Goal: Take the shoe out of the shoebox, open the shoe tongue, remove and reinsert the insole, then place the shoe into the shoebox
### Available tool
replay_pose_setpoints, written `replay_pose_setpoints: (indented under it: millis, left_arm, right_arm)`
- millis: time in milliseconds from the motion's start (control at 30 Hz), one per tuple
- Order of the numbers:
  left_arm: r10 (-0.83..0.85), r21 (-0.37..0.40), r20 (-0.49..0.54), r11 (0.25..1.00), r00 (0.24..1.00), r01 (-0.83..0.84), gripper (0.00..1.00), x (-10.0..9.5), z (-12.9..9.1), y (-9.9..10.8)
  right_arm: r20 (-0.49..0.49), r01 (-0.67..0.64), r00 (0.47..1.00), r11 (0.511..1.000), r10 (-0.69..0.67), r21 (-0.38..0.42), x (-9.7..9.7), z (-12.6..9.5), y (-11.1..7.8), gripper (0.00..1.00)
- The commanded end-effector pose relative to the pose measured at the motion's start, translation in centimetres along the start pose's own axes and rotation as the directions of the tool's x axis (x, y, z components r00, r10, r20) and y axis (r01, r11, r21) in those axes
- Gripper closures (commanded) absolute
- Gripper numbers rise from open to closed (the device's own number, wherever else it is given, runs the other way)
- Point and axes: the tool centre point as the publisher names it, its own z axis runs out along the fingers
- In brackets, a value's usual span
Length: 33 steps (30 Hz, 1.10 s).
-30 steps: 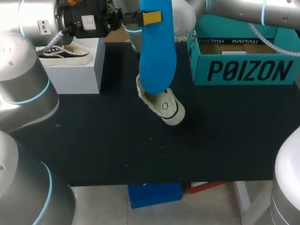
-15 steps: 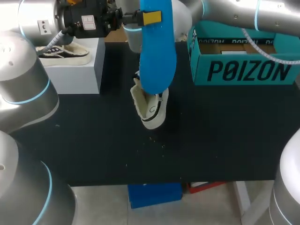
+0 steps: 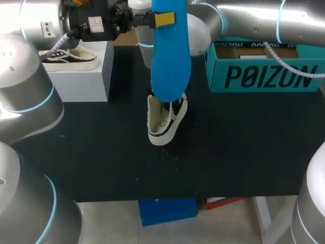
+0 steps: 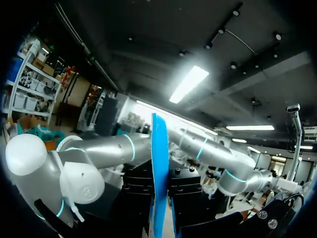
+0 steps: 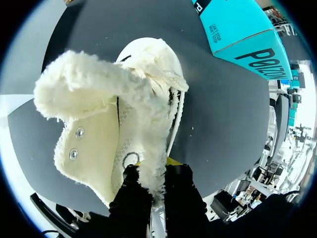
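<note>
A long blue insole [image 3: 170, 56] hangs upright above the table's middle, my left gripper [image 3: 162, 19] shut on its top end. Seen from the left wrist, the insole [image 4: 159, 173] stands edge-on, rising from between the dark fingers. Below and behind it is the cream shoe [image 3: 165, 119] with fleece lining, heel towards the table's front. My right gripper [image 5: 154, 191] is shut on the fleecy collar of the shoe [image 5: 124, 124]; in the head view the insole hides it. The teal shoebox [image 3: 264, 71] stands open at the back right.
A white block [image 3: 86, 76] at the back left carries a second, dark-trimmed shoe [image 3: 68, 57]. The black table top [image 3: 244, 152] has a few crumbs in front of the shoe. The shoebox [image 5: 242, 34] lies beyond the shoe's toe in the right wrist view.
My right arm has swung the shoe leftwards and turned it, so its heel now points to the table's front instead of the front right. The left arm and insole have kept still.
</note>
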Motion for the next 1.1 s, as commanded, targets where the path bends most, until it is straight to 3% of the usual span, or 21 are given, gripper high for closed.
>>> replay_pose_setpoints:
  millis: [33, 267, 300, 333, 500, 733, 833, 1000, 1100]
  left_arm:
    - [0.001, 0.001, 0.004, 1.000, 1.000, -0.001, 1.00, 0.0, 0.1, 0.1]
    - [0.001, 0.001, 0.004, 1.000, 1.000, -0.001, 1.00, 0.0, 0.1, 0.1]
    - [0.001, 0.001, 0.004, 1.000, 1.000, -0.001, 1.00, 0.0, 0.1, 0.1]
    - [0.001, 0.001, 0.004, 1.000, 1.000, -0.001, 1.00, 0.0, 0.1, 0.1]
    - [0.001, 0.001, 0.004, 1.000, 1.000, -0.001, 1.00, 0.0, 0.1, 0.1]
    - [0.001, 0.001, 0.004, 1.000, 1.000, -0.001, 1.00, 0.0, 0.1, 0.1]
    - [0.001, 0.001, 0.004, 1.000, 1.000, -0.001, 1.00, 0.0, 0.1, 0.1]
    - [0.001, 0.001, 0.004, 1.000, 1.000, -0.001, 1.00, 0.0, 0.1, 0.1]
    - [0.001, 0.001, 0.004, 1.000, 1.000, -0.001, 1.00, 0.0, 0.1, 0.1]
  right_arm:
    - [-0.008, -0.007, 1.000, 1.000, 0.007, -0.015, -0.5, 0.9, -0.2, 1.00]
    - [-0.045, -0.025, 0.999, 1.000, 0.025, -0.009, -1.7, 2.4, -0.6, 0.97]
    - [-0.058, -0.031, 0.998, 1.000, 0.031, -0.002, -1.9, 2.5, -0.7, 0.62]
    - [-0.077, -0.039, 0.996, 0.999, 0.039, 0.008, -2.2, 2.6, -0.7, 0.00]
    - [-0.250, -0.035, 0.967, 0.999, 0.042, 0.034, -3.7, 0.9, -1.3, 0.00]
    - [-0.518, -0.053, 0.855, 0.998, 0.037, -0.017, -6.9, -4.0, -2.0, 0.00]
    - [-0.599, -0.070, 0.800, 0.994, 0.008, -0.080, -7.7, -6.3, -2.4, 0.00]
    - [-0.674, -0.137, 0.734, 0.952, -0.087, -0.272, -8.8, -9.5, -2.8, 0.00]
    - [-0.674, -0.137, 0.734, 0.952, -0.087, -0.272, -8.8, -9.5, -2.8, 0.00]
